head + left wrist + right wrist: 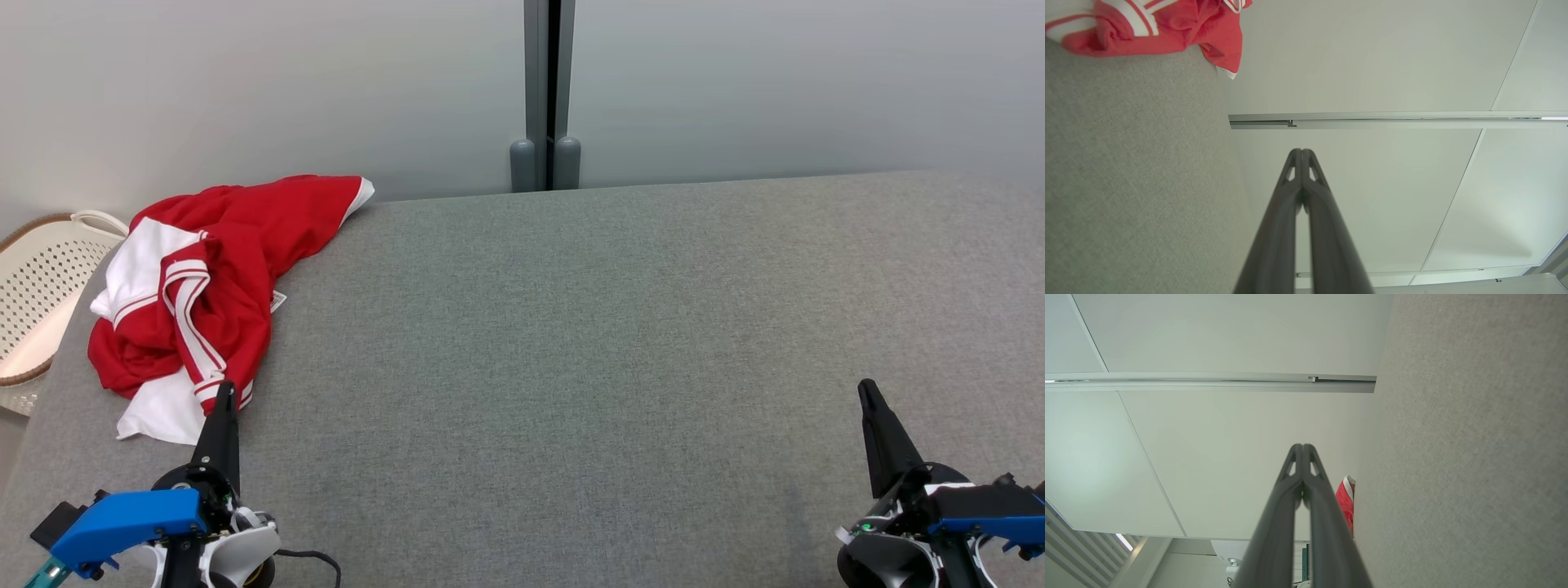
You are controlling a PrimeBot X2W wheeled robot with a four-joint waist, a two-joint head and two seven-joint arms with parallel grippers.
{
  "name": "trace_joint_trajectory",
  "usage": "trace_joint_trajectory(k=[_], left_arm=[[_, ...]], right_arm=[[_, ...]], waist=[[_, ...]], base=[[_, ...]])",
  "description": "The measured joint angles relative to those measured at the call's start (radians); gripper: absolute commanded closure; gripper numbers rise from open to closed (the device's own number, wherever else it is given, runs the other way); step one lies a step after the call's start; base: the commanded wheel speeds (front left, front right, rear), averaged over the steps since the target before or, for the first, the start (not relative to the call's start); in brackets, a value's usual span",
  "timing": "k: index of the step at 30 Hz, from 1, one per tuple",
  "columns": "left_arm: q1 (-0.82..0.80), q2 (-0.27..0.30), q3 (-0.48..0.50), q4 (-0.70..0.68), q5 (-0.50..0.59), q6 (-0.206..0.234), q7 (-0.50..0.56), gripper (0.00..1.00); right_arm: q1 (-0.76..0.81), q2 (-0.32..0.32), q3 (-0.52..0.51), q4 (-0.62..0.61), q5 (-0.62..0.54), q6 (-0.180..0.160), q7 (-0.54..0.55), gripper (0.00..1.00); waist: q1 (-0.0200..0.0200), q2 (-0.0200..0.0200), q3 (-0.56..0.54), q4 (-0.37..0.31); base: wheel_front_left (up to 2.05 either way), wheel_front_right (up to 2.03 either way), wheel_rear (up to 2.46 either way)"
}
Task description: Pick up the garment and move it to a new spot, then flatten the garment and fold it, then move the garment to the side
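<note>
The left gripper (1302,153), its long dark fingers pressed together and empty, points at the far pale panelled wall (1372,61), with the crumpled red-and-white cloth garment (1167,28) lying to its left on the grey woven surface (1126,183).

Garment (204,286) on tabletop (612,367), far-left corner; laundry basket (41,286) beside tabletop's left edge; wall panels (245,82) behind.
</note>
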Motion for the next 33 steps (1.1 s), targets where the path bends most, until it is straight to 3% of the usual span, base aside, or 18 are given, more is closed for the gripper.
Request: trace_joint_trajectory(k=[5,6,21,33], left_arm=[[0.0,0.0,0.0,0.0,0.0,0.0,0.0,1.0],[0.003,0.0,-0.001,0.006,0.0,0.0,-0.001,0.0],[0.063,-0.009,-0.054,0.037,0.026,0.0,-0.053,0.0],[0.063,-0.009,-0.096,0.003,0.179,0.026,-0.105,0.0]], right_arm=[[0.0,0.0,0.0,0.0,0.0,0.0,0.0,1.0],[0.004,0.001,0.001,0.004,0.0,0.0,0.0,0.0],[0.048,0.009,0.023,0.04,-0.028,-0.003,-0.052,0.0],[0.049,0.009,0.025,0.023,-0.156,-0.003,-0.104,0.0]], waist=[[0.0,0.0,0.0,0.0],[0.0,-0.0001,0.0,0.0],[-0.0001,0.0,-0.007,0.0],[0.0,0.0,-0.012,0.002]], base=[[0.0,0.0,0.0],[0.0,0.0,0.0],[0.0,0.0,0.0],[0.0,0.0,0.0]])
